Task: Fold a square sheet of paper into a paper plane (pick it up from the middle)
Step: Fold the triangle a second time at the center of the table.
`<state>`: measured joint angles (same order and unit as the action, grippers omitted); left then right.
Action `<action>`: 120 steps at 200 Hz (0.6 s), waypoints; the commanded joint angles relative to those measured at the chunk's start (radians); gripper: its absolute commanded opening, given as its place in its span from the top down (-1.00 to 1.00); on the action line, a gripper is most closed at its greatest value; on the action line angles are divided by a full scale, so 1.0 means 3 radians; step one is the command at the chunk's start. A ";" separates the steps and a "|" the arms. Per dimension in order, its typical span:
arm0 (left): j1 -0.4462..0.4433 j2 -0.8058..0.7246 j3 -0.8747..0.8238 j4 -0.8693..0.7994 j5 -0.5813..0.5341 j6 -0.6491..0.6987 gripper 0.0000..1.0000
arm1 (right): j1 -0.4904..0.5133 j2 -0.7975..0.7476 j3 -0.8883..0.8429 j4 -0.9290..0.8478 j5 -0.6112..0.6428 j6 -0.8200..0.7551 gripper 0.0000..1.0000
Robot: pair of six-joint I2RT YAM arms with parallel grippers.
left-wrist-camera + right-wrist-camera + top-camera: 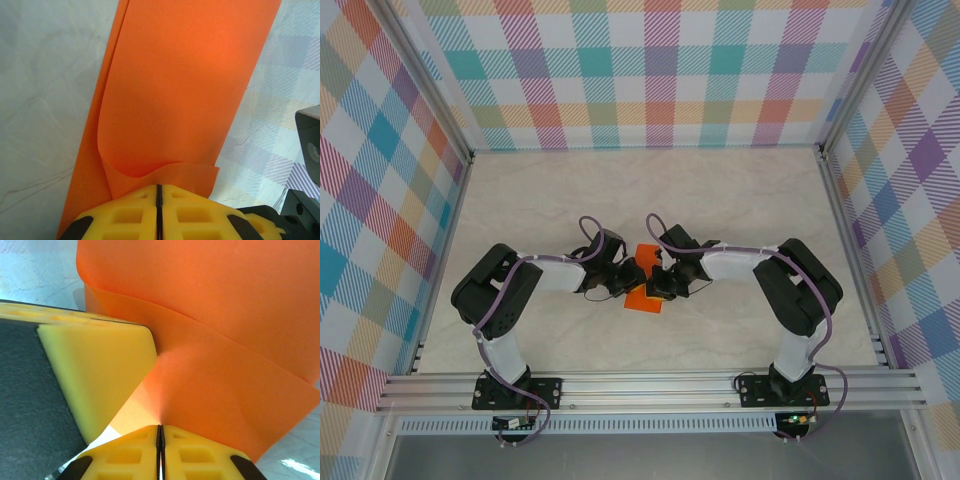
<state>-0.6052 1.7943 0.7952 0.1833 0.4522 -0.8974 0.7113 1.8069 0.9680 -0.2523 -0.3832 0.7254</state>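
Both arms meet mid-surface in the top view, w/ the square sheet of paper (643,287) pinched btwn them. The left gripper (159,192) has its jaws closed tight on a puckered bit of the sheet's near edge, and two layers curl away from it. The right gripper (160,432) is also clamped on the paper, right where a soft bend runs up from its tips. The left one's yellow pad (100,370) sits just beside it, against the sheet or v. close to it. The paper looks loosely doubled over, w/ no sharp crease yet. Can't tell if the far edge touches down on the surface (35,75).

Step in hand, prob.: bringing the two halves together for the centre fold.

To do it well:
- Match the free edges before pressing. The layers look slightly offset in the left wrist view, so even them out first.
- Move both grippers together. If one pulls alone, thin paper tears or slips at the pinch.
- Ease the pucker at the left tips, else it sets as a stray wrinkle.
- Lower the raised flap flat, then press along the bend from the middle outward.
- Don't let go on either side until the layers lie flat, since the curl will prob. spring open.
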 commanded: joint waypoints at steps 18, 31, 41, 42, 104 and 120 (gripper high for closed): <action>0.0024 0.0134 -0.0068 -0.0279 -0.0156 0.0025 0.82 | 0.0012 -0.0002 -0.0061 -0.0156 0.0151 -0.0030 0.78; 0.0023 0.0134 -0.0069 -0.0269 -0.0163 0.0022 0.82 | 0.0009 -0.0024 -0.0054 -0.0184 0.0157 -0.0034 0.78; 0.0023 0.0140 -0.0069 -0.0268 -0.0155 0.0026 0.82 | 0.0010 -0.0053 -0.0046 -0.0188 0.0126 -0.0045 0.77; 0.0023 0.0140 -0.0071 -0.0268 -0.0156 0.0026 0.82 | 0.0011 -0.0057 -0.0046 -0.0187 0.0124 -0.0045 0.77; 0.0024 0.0129 -0.0084 -0.0249 -0.0156 0.0014 0.82 | 0.0022 -0.0369 -0.0055 -0.0038 -0.0230 0.0070 0.75; 0.0023 0.0122 -0.0080 -0.0248 -0.0152 0.0016 0.82 | 0.0038 -0.0311 -0.0046 -0.0071 -0.0213 0.0099 0.74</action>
<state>-0.6052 1.7943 0.7952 0.1837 0.4526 -0.8974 0.7124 1.7042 0.9592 -0.2634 -0.4084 0.7296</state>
